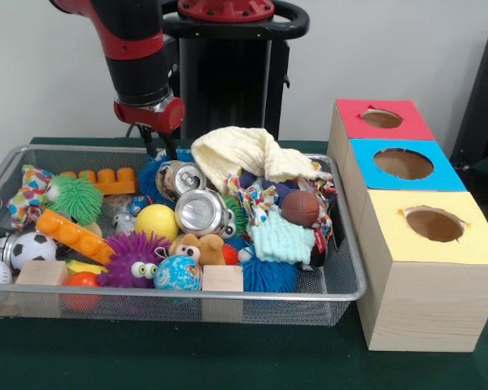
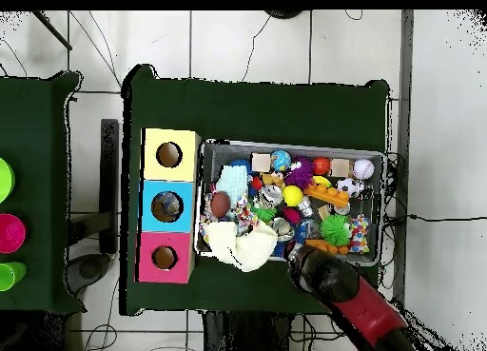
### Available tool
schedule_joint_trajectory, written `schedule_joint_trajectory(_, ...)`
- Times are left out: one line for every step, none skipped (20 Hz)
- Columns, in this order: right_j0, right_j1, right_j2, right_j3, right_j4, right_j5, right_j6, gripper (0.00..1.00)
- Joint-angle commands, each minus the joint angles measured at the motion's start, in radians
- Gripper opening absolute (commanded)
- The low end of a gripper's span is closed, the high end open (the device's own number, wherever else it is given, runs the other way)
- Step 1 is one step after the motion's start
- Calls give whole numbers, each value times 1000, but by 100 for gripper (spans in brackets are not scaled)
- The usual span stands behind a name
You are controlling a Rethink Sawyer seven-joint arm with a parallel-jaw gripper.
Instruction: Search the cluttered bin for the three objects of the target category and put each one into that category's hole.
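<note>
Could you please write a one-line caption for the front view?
Sawyer gripper hovers over a toy-cluttered wire bin beside a three-hole sorting box.

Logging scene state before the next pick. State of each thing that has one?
claw: at the bin's far edge, tips down among the toys; open
wire bin: full, cluttered
cans: two, on their sides
cream cloth: crumpled, on top of the pile
red hole: nothing showing
blue hole: something showing
yellow hole: nothing showing
</note>
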Motion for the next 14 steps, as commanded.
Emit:
schedule_joint_trajectory(-16,53,100,69,-5,-25,185,0)
schedule_joint_trajectory(-19,53,105,72,-7,-30,185,0)
schedule_joint_trajectory(-16,54,104,71,-6,-32,185,0)
schedule_joint_trajectory(-15,53,105,73,-5,-34,187,0)
schedule_joint_trajectory(-17,54,106,74,-6,-36,187,0)
schedule_joint_trajectory(-14,53,103,74,-4,-34,189,0)
schedule_joint_trajectory(-6,51,96,74,-1,-34,192,0)
schedule_joint_trajectory(0,48,90,74,6,-29,197,0)
schedule_joint_trajectory(5,44,84,77,10,-28,202,0)
schedule_joint_trajectory(10,38,77,81,19,-19,211,0)
schedule_joint_trajectory(8,36,77,84,24,-15,214,0)
schedule_joint_trajectory(1,32,83,83,19,-25,210,0)
schedule_joint_trajectory(-6,22,91,75,16,-20,202,0)
schedule_joint_trajectory(-2,-3,86,59,11,-2,186,0)
